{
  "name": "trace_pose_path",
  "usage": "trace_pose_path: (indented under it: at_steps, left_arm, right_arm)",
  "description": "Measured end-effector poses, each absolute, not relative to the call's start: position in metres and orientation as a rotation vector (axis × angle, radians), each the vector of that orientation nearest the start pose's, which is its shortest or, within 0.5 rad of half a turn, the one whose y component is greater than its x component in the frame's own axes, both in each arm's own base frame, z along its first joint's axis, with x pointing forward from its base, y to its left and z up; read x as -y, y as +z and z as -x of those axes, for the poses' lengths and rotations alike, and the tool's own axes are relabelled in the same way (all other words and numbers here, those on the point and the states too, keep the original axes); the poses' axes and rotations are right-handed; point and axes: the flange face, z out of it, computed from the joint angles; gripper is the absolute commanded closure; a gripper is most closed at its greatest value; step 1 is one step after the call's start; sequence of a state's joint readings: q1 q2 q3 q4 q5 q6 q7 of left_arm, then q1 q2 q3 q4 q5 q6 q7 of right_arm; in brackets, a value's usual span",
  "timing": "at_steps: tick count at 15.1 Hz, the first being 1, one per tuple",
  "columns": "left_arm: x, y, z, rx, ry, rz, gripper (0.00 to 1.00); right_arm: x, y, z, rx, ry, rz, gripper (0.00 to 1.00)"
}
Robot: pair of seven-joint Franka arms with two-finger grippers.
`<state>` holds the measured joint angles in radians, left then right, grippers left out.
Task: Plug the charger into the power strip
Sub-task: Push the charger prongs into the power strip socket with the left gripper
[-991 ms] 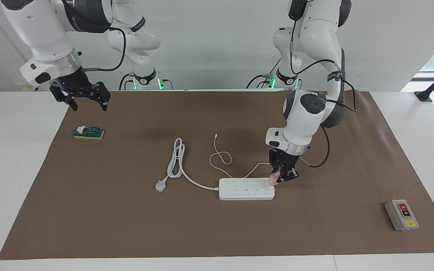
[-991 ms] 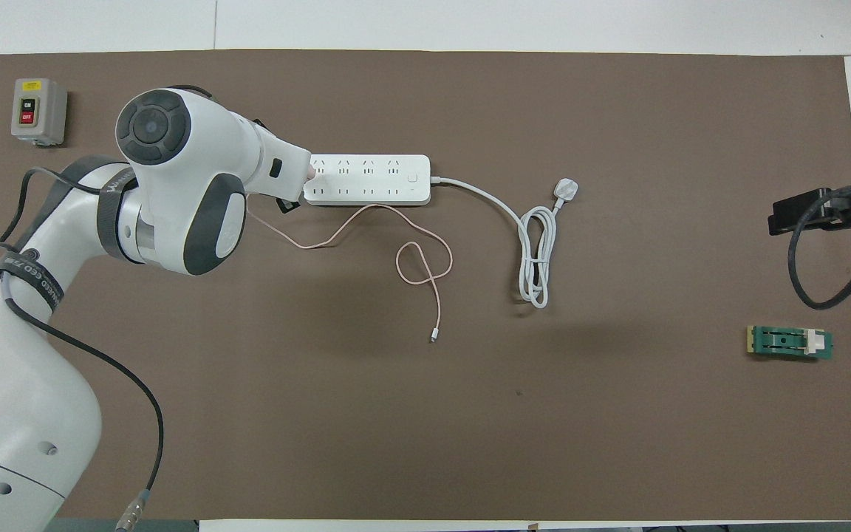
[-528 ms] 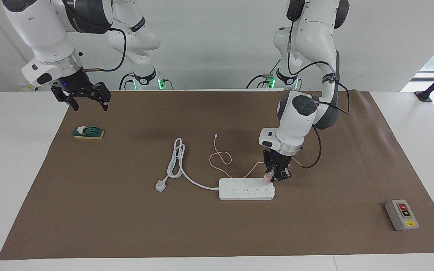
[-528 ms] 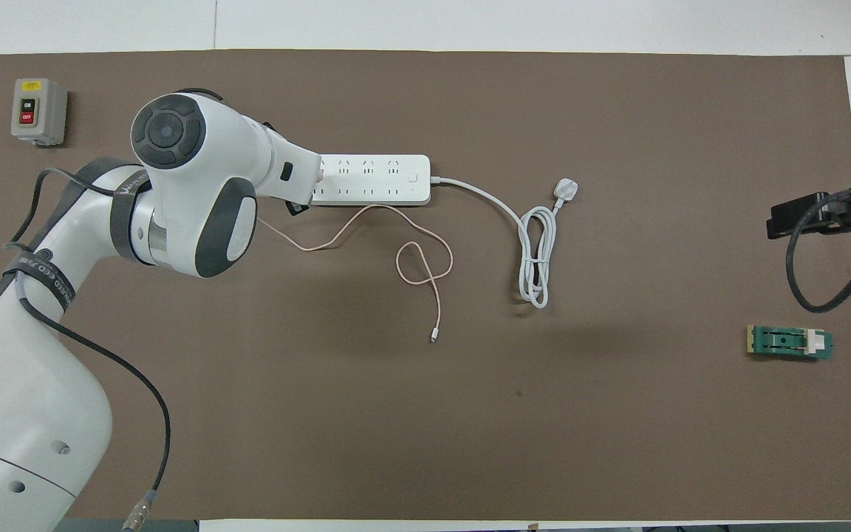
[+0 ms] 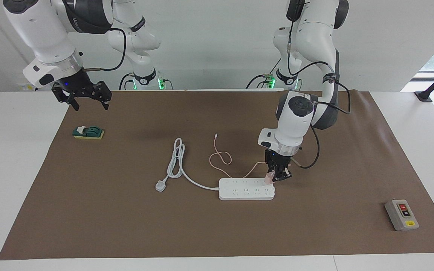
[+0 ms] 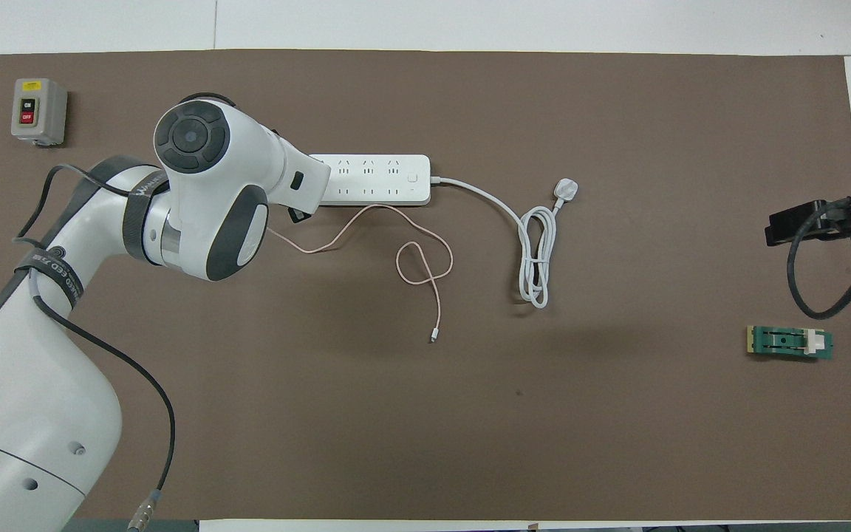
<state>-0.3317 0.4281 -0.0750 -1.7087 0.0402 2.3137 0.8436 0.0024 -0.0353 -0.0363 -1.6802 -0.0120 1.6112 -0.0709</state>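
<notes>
The white power strip [image 5: 245, 189] lies flat on the brown mat, also in the overhead view [image 6: 377, 179]. My left gripper [image 5: 273, 176] is shut on the pale-pink charger [image 5: 268, 178] and holds it down on the strip's end toward the left arm's end of the table, on the row nearer to the robots. In the overhead view the left arm hides the charger. Its thin pink cable [image 5: 220, 158] loops on the mat nearer to the robots [image 6: 425, 270]. My right gripper [image 5: 85, 98] is open and hangs in the air over the mat's corner, waiting.
The strip's thick white cord and grey-white plug [image 5: 160, 185] lie coiled beside it toward the right arm's end. A green block on a yellow base [image 5: 88, 132] sits under the right gripper's side. A grey switch box [image 5: 401, 215] stands at the left arm's end.
My left gripper has barely moved and still holds the charger on the strip. The right arm has barely moved.
</notes>
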Motion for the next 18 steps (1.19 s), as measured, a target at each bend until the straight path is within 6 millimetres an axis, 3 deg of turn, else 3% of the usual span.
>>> trace_pose_path:
  at_steps: [18]
  left_arm:
    - [0.2728, 0.36, -0.6222, -1.846, -0.255, 2.466, 1.0]
  right_arm:
    - [0.0189, 0.597, -0.5415, 0.094, 0.054, 3.148, 0.0]
